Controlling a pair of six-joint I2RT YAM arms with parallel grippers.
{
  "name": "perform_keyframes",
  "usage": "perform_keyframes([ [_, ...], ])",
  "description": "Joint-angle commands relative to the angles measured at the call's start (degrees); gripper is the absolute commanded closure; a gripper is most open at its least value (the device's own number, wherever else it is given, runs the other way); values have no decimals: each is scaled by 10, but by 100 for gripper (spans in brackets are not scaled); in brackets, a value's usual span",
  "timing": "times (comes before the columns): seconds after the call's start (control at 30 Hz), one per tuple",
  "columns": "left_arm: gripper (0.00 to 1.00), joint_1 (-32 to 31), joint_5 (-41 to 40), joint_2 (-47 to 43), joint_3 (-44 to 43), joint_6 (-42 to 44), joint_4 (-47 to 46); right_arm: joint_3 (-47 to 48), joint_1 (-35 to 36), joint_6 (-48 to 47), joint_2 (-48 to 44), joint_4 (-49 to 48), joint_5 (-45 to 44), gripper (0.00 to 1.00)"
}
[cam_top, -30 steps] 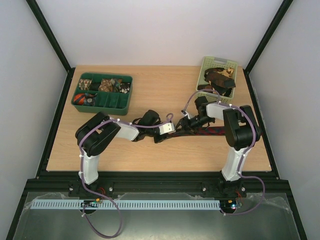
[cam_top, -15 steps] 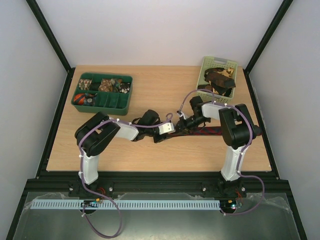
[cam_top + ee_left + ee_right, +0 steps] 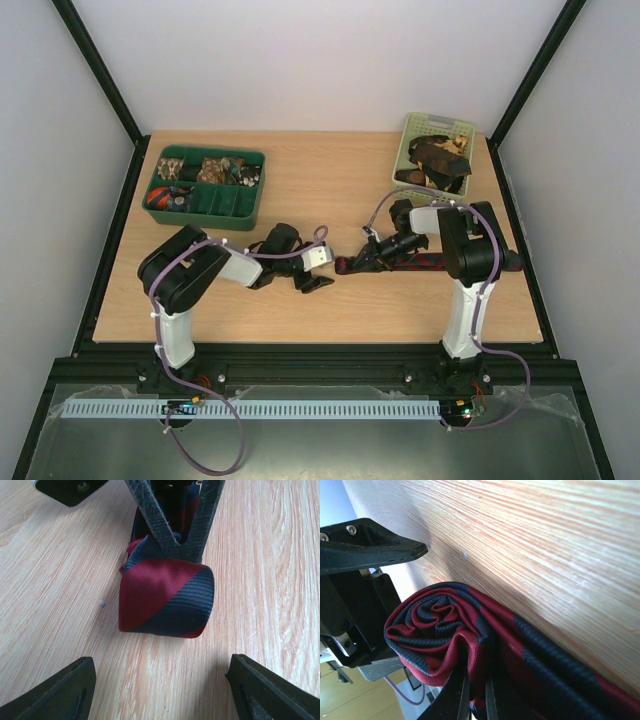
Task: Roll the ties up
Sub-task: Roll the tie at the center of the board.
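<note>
A dark red tie with navy diagonal stripes lies on the table, its left end rolled up. My right gripper is shut on that rolled end; its fingers come down on the roll from behind. The coil shows end-on in the right wrist view, pinched between the thin fingers. My left gripper is open and empty, its fingertips spread wide on the table just short of the roll. More ties lie piled in the basket.
A pale green plastic basket stands at the back right. A dark green divided tray with rolled ties stands at the back left. The table's front edge runs just behind the arm bases.
My left gripper has let go of the roll and drawn back to the left. My right gripper has stayed shut on the rolled end and shifted slightly.
</note>
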State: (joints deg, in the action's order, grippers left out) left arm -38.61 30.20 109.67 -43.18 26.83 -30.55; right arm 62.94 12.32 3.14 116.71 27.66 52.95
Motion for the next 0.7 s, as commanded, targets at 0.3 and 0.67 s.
perform_keyframes([
  [0.3, 29, -29, -23, 102, -39, 14, -66, 10, -4, -18, 52, 53, -76, 99],
  [0.67, 65, -25, -50, 74, -30, 58, 67, 4, -7, -29, -2, 60, -87, 80],
])
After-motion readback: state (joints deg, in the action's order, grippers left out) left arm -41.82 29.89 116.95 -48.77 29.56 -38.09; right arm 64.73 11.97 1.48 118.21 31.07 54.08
